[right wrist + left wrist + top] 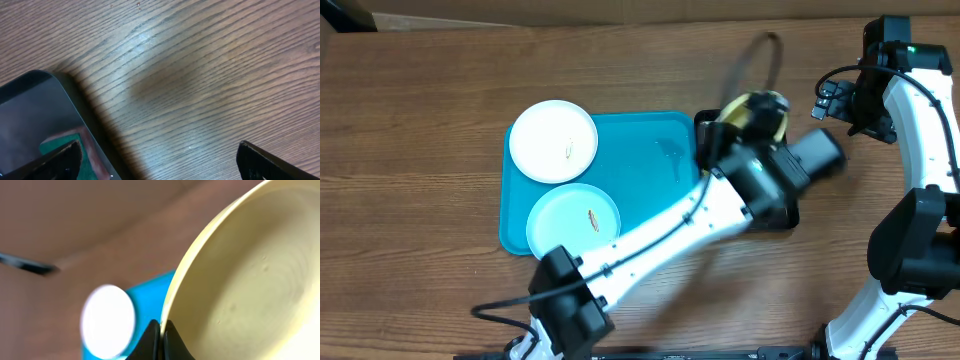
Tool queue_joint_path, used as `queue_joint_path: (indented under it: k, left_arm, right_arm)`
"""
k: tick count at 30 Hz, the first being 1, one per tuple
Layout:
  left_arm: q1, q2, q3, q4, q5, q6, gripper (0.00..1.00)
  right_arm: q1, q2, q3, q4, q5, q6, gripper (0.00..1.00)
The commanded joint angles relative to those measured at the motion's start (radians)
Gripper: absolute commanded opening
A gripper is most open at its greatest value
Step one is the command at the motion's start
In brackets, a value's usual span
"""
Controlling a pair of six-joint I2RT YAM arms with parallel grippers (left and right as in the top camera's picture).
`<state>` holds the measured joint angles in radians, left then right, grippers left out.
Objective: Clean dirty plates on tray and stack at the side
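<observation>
A: Tray (630, 170) holds?
B: White plate (553, 141) and pale blue plate (573, 220), side by side, each smeared.
A: Lime green plate (250, 280)?
B: Pinched at rim by left gripper (160, 339), lifted right of tray.
A: Right gripper (159, 150)?
B: Gapes empty above table (200, 75), beside black tray (30, 110).

The desk (420, 90) is marked by a warm brown wood grain with darker streaks. The tray (650, 190) is coloured a plain turquoise blue. At its ten o'clock corner, the white plate (553, 141) is marked by a small yellow-brown smear. At seven o'clock, the pale blue plate (573, 222) is marked by an orange-brown one. The lime green plate (250, 280) is rendered pale yellow-green, with faint concentric rings. The black tray (30, 115) is glossy, with a green and reddish sponge in it. The left arm (670, 225) and right arm (920, 110) are finished in white with black joints. The left end effector (161, 335) and right end effector (159, 162) are black.
</observation>
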<state>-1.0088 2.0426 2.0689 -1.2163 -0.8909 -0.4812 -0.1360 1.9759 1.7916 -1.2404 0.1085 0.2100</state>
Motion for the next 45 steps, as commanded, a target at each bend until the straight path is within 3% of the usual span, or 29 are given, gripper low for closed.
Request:
queue_joint_path:
  k: [1, 4, 9, 14, 17, 19, 26, 34, 37, 40, 41, 45]
  left_arm:
    - [0.106, 0.005, -0.001, -0.003, 0.335, -0.061, 0.04]
    - [0.204, 0.005, -0.002, -0.014, 0.539, -0.037, 0.04]
    - [0.455, 0.005, -0.002, -0.032, 1.117, 0.159, 0.04]
    - [0.690, 0.006, -0.004, -0.085, 1.521, 0.250, 0.04]
    - [0.791, 0.005, -0.004, -0.118, 1.626, 0.249, 0.04]
    - [0.827, 0.005, -0.004, -0.145, 1.619, 0.250, 0.04]
    - [0.776, 0.005, -0.004, -0.170, 1.428, 0.242, 0.04]
    - [0.507, 0.005, 0.003, -0.120, 0.935, 0.134, 0.04]
    - [0.373, 0.003, 0.054, -0.116, 0.694, 0.089, 0.04]
    - [0.241, 0.002, 0.144, -0.130, 0.385, 0.080, 0.04]
    - [0.159, 0.002, 0.194, -0.135, 0.184, 0.080, 0.04]
    - [-0.011, 0.002, 0.229, -0.116, -0.193, 0.082, 0.04]
  right_arm:
    - [-0.002, -0.003, 0.003, 0.005, 0.003, 0.007, 1.00]
    - [-0.002, -0.003, 0.003, 0.005, 0.003, 0.007, 1.00]
    - [-0.002, -0.003, 0.003, 0.005, 0.003, 0.007, 1.00]
    - [-0.002, -0.003, 0.003, 0.005, 0.003, 0.007, 1.00]
    - [-0.002, -0.003, 0.003, 0.005, 0.003, 0.007, 1.00]
    - [-0.002, -0.003, 0.003, 0.005, 0.003, 0.007, 1.00]
    - [-0.002, -0.003, 0.003, 0.005, 0.003, 0.007, 1.00]
    - [-0.002, -0.003, 0.003, 0.005, 0.003, 0.007, 1.00]
    - [-0.002, -0.003, 0.003, 0.005, 0.003, 0.007, 1.00]
    - [-0.002, -0.003, 0.003, 0.005, 0.003, 0.007, 1.00]
    - [-0.002, -0.003, 0.003, 0.005, 0.003, 0.007, 1.00]
    - [-0.002, -0.003, 0.003, 0.005, 0.003, 0.007, 1.00]
